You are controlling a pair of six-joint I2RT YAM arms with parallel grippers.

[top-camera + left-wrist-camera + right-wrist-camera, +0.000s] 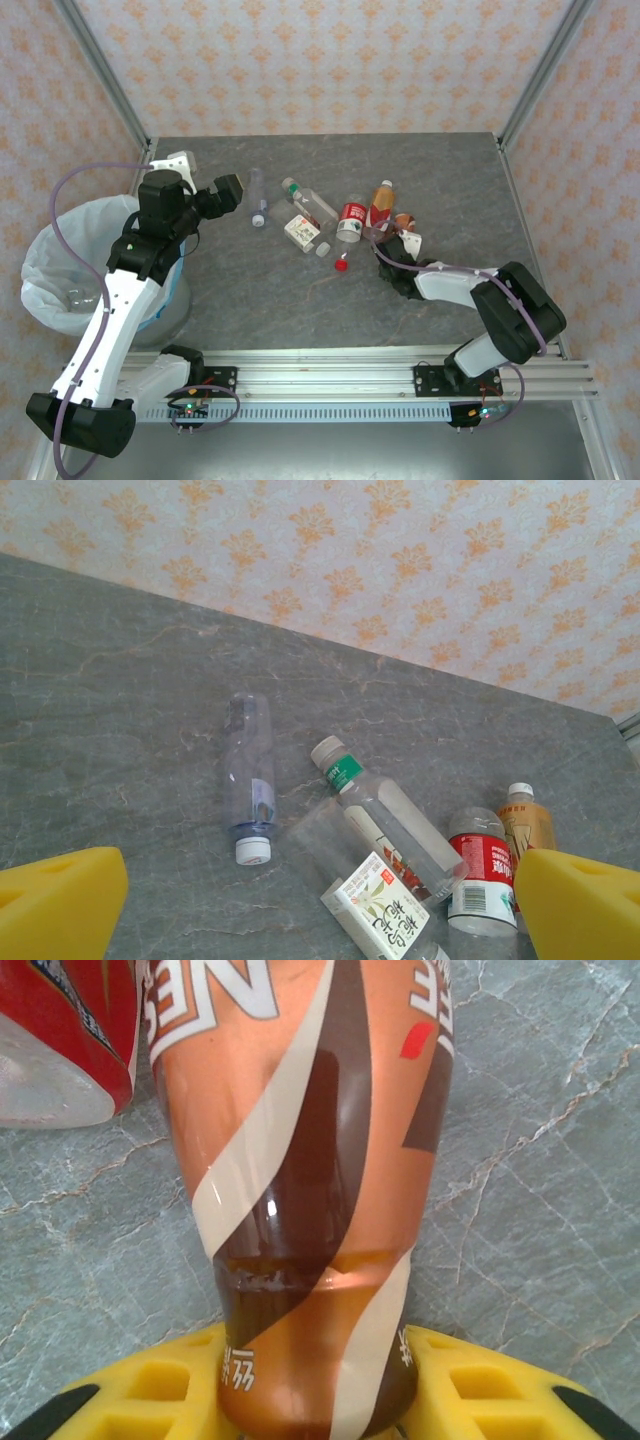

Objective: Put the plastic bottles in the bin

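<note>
With the right end effector (315,1385) pinching one end of the orange bottle (300,1160) lying on the table (560,1110), squeeze firm, lift clear, carry to the bin (45,250) at left; left end effector (226,192) spread.

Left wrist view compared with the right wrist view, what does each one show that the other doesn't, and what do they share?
Only the left wrist view: a clear white-capped bottle, a green-collared bottle, a small printed carton, the patterned wall, and the left gripper, open.

Only the right wrist view: the right gripper, its yellow fingers tight against the sides of an orange-labelled bottle.

Both: the grey table and plastic bottles.
</note>
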